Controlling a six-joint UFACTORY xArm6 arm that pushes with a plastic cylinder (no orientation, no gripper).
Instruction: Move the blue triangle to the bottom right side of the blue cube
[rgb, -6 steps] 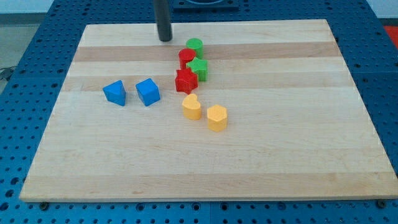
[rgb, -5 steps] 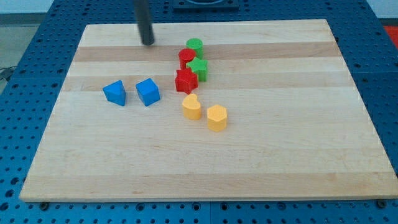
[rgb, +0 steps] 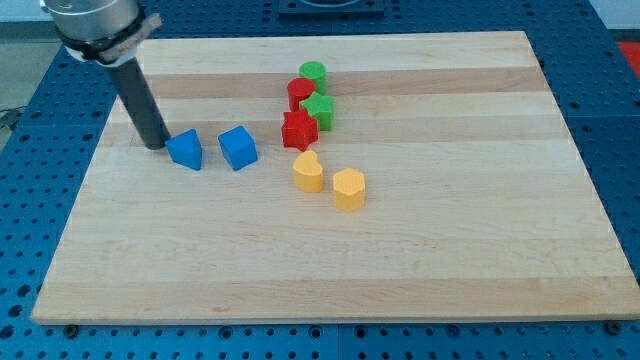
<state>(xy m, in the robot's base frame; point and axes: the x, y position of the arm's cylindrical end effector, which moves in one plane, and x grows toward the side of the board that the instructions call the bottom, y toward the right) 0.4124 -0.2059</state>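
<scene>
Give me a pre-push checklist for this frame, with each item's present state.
1. My tip beside the blue triangle, on its left in the view: ok.
2. Tip touching the triangle: cannot tell.
3. Triangle already at the blue cube's bottom right: not ok; it lies left of it.
4. Straight push rightward free: not ok; the cube stands in the way.
5. Spot below-right of the cube: not ok, yellow heart close by.

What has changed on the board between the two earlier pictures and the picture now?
Only my tip moved: from near the view's top of the board it travelled toward the view's left and bottom, and it now stands just left of the blue triangle, very close; contact cannot be told. The blue triangle, the blue cube and the red, green and yellow blocks all lie where they were.
</scene>
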